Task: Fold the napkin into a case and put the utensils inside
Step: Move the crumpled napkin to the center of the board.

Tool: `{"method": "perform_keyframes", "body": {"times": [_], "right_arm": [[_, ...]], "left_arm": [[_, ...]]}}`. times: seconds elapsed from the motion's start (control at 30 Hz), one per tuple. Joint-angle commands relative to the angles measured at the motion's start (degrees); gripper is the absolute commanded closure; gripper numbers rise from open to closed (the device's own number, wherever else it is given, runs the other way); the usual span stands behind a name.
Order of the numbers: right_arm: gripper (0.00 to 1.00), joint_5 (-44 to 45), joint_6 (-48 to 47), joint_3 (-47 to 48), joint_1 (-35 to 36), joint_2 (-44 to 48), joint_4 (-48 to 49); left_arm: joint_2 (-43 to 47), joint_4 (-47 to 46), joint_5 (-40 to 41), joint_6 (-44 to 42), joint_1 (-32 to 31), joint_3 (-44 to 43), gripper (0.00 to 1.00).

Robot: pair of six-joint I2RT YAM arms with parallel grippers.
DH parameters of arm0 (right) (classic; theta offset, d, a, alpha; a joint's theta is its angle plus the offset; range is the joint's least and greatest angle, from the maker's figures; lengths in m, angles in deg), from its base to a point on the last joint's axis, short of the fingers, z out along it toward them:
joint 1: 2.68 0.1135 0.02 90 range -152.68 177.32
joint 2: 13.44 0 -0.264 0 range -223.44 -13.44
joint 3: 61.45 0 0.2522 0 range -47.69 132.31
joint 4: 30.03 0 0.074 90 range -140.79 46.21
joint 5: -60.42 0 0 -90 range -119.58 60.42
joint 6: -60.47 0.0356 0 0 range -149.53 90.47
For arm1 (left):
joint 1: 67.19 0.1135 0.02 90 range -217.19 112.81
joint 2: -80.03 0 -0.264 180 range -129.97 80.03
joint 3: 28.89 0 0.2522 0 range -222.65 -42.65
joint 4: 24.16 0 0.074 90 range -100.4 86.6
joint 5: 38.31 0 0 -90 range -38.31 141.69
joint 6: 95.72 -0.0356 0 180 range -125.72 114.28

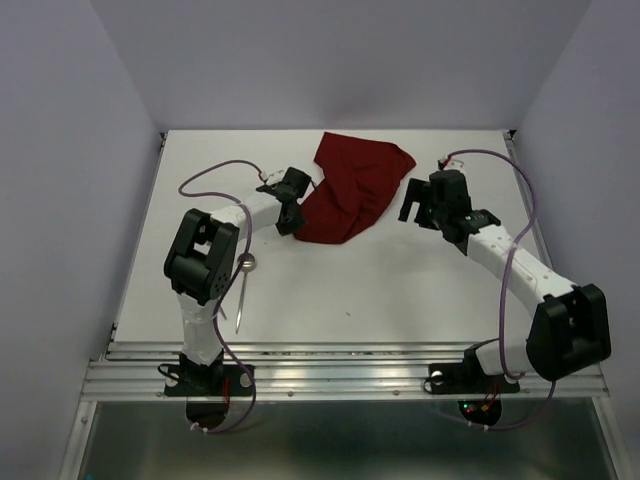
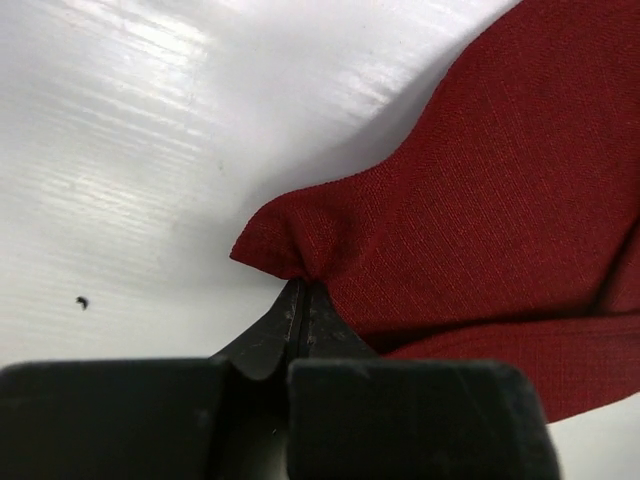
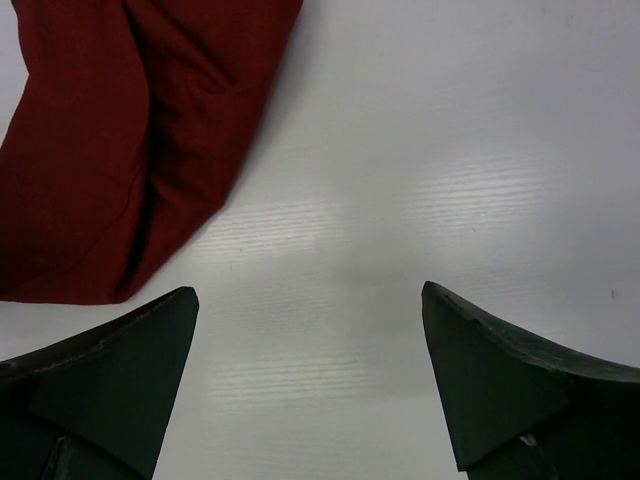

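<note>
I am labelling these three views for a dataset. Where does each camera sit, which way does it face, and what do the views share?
Top external: above and behind the robot, looking down on the table; shows left arm, right arm, napkin, utensils.
Left wrist: on the left arm, looking along the left claw, shut on a napkin corner.
Right wrist: on the right arm, looking down past the open right claw at bare table and the napkin's edge.
Shared: all three views show the napkin.
</note>
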Motion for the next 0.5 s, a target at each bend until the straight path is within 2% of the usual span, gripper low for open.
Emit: {"method": "perform_keyframes", "body": {"times": [0.0,0.23,0.47], "right_arm": [[0.05,-5.5,-2.0,8.1,1.6,-6.5,0.0],[0.34,-12.7,0.8,21.9,2.9,-23.1,2.0],[0.36,-20.2,1.7,39.3,2.9,-40.3,1.7]], "left_arm": [[6.7,0.8,-0.4,-4.7,0.7,3.0,1.00],[10.1,-0.8,-1.9,-5.6,0.8,7.7,1.00],[13.2,-3.0,-3.3,-6.5,0.8,11.7,1.00]]}}
